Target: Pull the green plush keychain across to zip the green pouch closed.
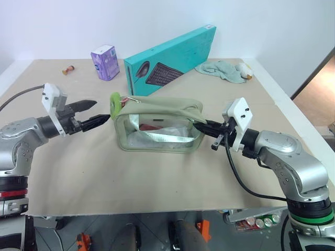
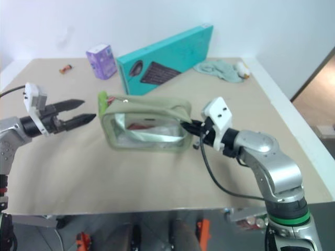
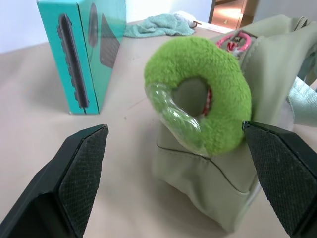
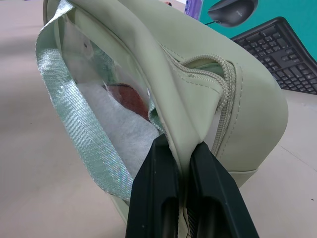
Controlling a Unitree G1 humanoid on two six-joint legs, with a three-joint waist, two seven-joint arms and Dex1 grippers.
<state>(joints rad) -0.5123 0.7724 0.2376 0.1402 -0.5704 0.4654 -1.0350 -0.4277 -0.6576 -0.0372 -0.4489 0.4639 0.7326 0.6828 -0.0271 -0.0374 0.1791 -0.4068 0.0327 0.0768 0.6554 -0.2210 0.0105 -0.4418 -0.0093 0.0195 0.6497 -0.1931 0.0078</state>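
The green pouch (image 1: 157, 137) lies in the middle of the table, with clear side panels and a silvery strap. Its top zipper (image 4: 224, 84) shows at the right end. The green plush keychain (image 1: 114, 104), a fuzzy lime ring, stands at the pouch's left end by a pink clasp (image 3: 236, 40). My left gripper (image 1: 102, 110) is open and level just left of the ring; in the left wrist view its fingertips (image 3: 94, 144) stand either side of the ring without touching it. My right gripper (image 1: 201, 125) is shut on the fabric at the pouch's right end (image 4: 183, 144).
A long teal keyboard box (image 1: 170, 60) leans behind the pouch. A purple pack (image 1: 105, 62) and a small brown object (image 1: 68, 69) sit at the back left. A pale teal cloth (image 1: 222, 69) lies at the back right. The table's front edge (image 1: 157, 212) is near.
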